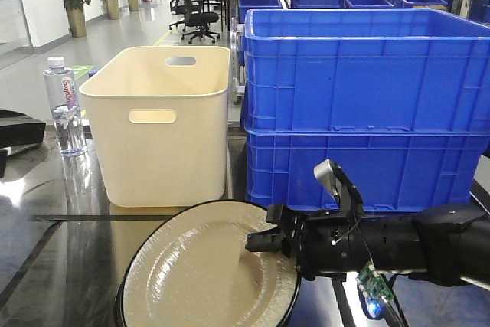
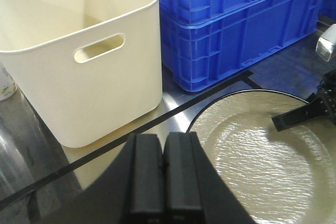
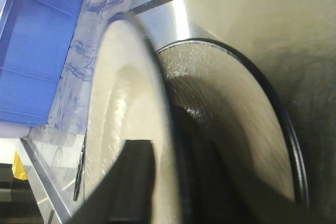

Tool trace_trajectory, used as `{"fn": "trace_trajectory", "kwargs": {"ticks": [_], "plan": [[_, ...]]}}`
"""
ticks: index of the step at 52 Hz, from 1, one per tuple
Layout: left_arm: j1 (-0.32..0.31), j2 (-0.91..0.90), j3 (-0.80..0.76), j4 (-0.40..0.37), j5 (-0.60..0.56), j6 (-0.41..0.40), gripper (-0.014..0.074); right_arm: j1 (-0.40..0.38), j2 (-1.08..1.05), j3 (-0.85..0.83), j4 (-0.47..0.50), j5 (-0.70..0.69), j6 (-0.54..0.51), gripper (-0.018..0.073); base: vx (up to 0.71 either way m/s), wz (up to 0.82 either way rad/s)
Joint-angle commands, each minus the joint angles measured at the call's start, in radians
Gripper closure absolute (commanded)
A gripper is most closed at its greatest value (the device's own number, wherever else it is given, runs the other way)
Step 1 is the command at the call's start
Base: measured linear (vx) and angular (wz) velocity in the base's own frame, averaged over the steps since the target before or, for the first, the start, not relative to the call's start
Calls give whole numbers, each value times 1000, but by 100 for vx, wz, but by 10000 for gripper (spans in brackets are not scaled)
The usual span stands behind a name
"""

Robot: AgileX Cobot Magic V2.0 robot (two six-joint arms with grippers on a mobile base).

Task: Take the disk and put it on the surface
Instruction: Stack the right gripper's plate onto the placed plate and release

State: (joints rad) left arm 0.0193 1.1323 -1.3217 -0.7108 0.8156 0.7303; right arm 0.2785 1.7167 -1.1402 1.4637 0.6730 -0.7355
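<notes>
Disk (image 1: 207, 269), a cream plate with a dark rim, is gripped at its right edge by the right gripper (image 1: 264, 241), just above the desk (image 1: 61, 250), before the cream bin (image 1: 161, 124). Left gripper (image 2: 164, 174) jaws are pressed together, empty.

**Gloss, plastic and a pebbled glaze**

We see the disk (image 1: 203, 273) as a cream plate with a glossy, finely pebbled face and a thin dark rim. The surface (image 1: 53, 197) looks like polished dark grey metal, mirroring the tub above it. The cream tub (image 1: 161, 120) seems smooth, matt plastic. The blue crates (image 1: 367, 97) look like moulded plastic with a slight sheen. The bottle (image 1: 63, 109) at the surface's left edge is clear plastic. The right gripper (image 1: 264, 241) appears matt black.
</notes>
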Motion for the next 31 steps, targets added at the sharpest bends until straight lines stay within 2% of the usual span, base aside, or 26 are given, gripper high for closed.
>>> {"fn": "trace_trajectory", "kwargs": {"ticks": [1,7,12,22,31], "plan": [[1,-23,-33,-39,-46,-11,602,-4,-53,-35,32,32,-32,120,0,0],[1,-23,-33,-39,-35,-11,602,-23,-55,-35,-17,32,-131,-12,0,0],[1,-23,-33,-38,-23,-11,602,-57,-64,-37,-48,11,-238,-56,0,0],[1,-23,-33,-30,-14,-12,602,-155,-117,-37,-75,-105,-360,-27,0,0],[1,-23,-33,-20,-4,-20,602,-264,-185,-37,-81,-187,-397,41,0,0]]}}
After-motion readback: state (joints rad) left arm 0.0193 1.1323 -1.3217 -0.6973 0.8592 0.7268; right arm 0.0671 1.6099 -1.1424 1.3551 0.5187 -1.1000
